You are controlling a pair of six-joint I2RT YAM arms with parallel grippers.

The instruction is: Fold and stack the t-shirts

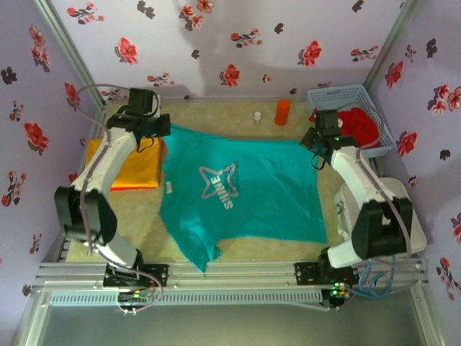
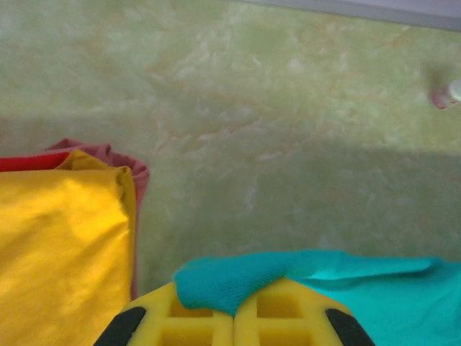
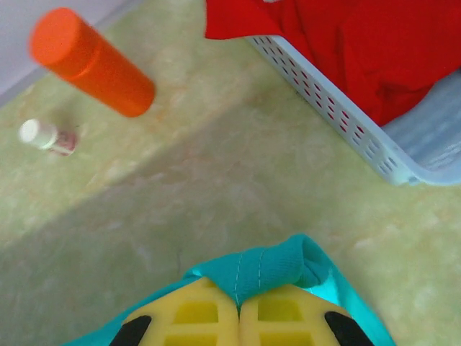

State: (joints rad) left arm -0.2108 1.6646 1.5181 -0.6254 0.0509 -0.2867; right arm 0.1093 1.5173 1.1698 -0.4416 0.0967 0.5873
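Left gripper: squeezed tight, pinching the far-left corner of the teal t-shirt | Right gripper: clamped on its far-right edge | Teal t-shirt: spread mid-table; yellow-orange t-shirt folded just left; red t-shirt in basket far right

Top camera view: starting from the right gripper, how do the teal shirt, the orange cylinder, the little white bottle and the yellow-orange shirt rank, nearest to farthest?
1. teal t-shirt: its far right corner is pinched in the right gripper.
2. orange cylinder: just to the gripper's left, towards the back wall.
3. small white bottle: left of the cylinder.
4. yellow-orange t-shirt: far over on the left side.
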